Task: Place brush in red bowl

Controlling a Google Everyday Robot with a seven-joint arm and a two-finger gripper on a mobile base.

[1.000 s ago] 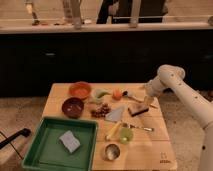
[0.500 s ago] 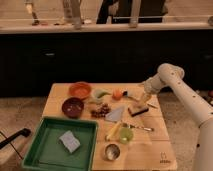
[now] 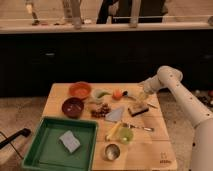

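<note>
The brush [image 3: 137, 108], a small tan block with dark bristles beneath, lies on the wooden table [image 3: 155, 146] right of centre. My gripper [image 3: 142, 97] hangs at the end of the white arm, just above and behind the brush, close to its far end. A dark red bowl [image 3: 73, 106] stands at the table's left, empty. An orange-red bowl [image 3: 80, 89] stands behind it at the back left. Both bowls are well to the left of the gripper.
A green tray [image 3: 45, 152] holding a grey sponge [image 3: 70, 141] sits front left. Between bowls and brush lie an orange fruit [image 3: 117, 94], a grey wedge [image 3: 116, 115], a dark snack pile [image 3: 102, 110], a knife [image 3: 139, 127], a green-yellow item [image 3: 120, 133] and a metal cup [image 3: 111, 151].
My gripper has shifted a little to the left, coming closer over the brush. The brush and the bowls have not moved.
</note>
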